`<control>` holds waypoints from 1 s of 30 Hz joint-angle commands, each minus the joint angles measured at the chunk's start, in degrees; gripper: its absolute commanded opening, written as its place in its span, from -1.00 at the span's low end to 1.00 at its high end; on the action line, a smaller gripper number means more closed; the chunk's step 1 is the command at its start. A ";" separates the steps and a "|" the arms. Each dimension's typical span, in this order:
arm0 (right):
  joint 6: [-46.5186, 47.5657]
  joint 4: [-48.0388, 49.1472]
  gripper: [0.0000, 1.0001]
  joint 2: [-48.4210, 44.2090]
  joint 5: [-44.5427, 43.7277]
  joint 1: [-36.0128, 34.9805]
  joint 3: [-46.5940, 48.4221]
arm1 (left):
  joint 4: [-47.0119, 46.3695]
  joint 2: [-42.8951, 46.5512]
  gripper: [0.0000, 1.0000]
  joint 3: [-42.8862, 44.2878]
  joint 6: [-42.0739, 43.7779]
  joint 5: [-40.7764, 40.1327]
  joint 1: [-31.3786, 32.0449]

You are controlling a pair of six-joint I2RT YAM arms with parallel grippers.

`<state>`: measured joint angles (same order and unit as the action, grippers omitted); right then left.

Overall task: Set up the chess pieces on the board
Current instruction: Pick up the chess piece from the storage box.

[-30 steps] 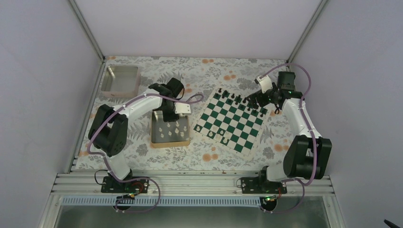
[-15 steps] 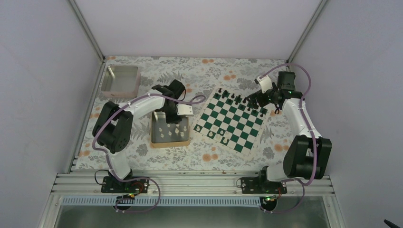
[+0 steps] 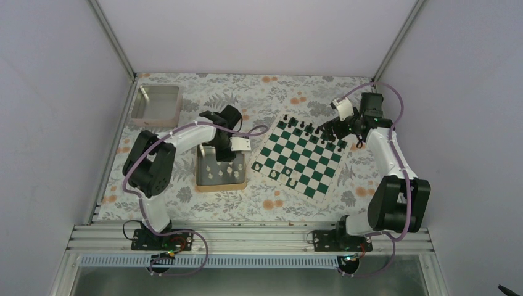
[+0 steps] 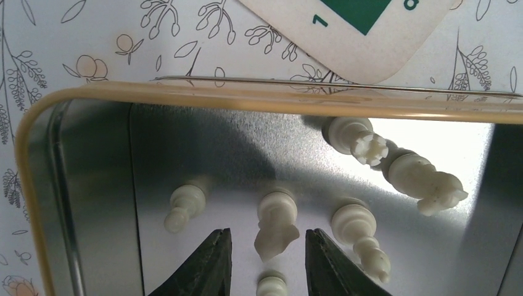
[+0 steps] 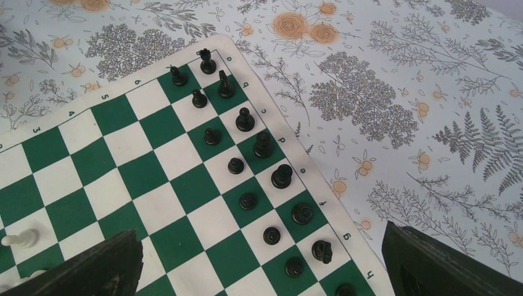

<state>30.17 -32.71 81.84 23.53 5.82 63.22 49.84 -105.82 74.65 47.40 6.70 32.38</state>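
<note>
Several cream chess pieces (image 3: 223,168) stand in a gold-rimmed metal tin (image 3: 203,182) left of the green and white board (image 3: 300,159). In the left wrist view my left gripper (image 4: 267,254) is open low inside the tin (image 4: 80,185). A cream knight (image 4: 275,225) stands between its jaws, apart from both. A pawn (image 4: 184,206) and a bishop (image 4: 362,237) stand to either side. My right gripper (image 5: 262,265) is open wide above the board's far edge (image 5: 290,132). Black pieces (image 5: 245,119) stand there in two rows. A white piece (image 5: 21,238) stands at the left.
A pinkish square tray (image 3: 156,105) sits at the table's far left. A board corner (image 4: 370,58) lies just beyond the tin's rim in the left wrist view. Two more cream pieces (image 4: 395,163) stand upright at the tin's far right. The floral cloth (image 3: 271,203) covers the table.
The left arm has shifted slightly, bringing its gripper lower over the tin. The right arm has not moved.
</note>
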 commanded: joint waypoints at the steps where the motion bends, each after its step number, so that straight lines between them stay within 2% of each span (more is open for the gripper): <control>1: 0.39 -0.05 1.00 0.07 0.83 0.39 -0.03 | 0.85 -1.35 -0.38 0.85 0.50 1.20 0.39; 13: 0.45 -0.02 1.00 0.03 0.77 0.42 -0.29 | 0.13 -2.51 -0.40 0.10 0.25 -0.49 0.79; 20: 0.49 -0.04 1.00 -0.09 0.74 0.39 -0.34 | 0.20 -2.79 -0.59 0.61 0.24 -0.96 1.02; 26: 0.50 0.04 1.00 -0.01 0.74 0.41 -0.49 | 0.73 -1.93 -0.94 1.78 0.06 -1.52 1.11; 30: 0.50 0.02 1.00 -0.19 0.53 0.37 -0.40 | 2.31 -0.57 -0.95 3.18 -0.24 -2.93 1.17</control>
<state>30.22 -32.69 81.84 23.51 5.82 63.13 50.30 -108.31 75.26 47.42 4.99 33.26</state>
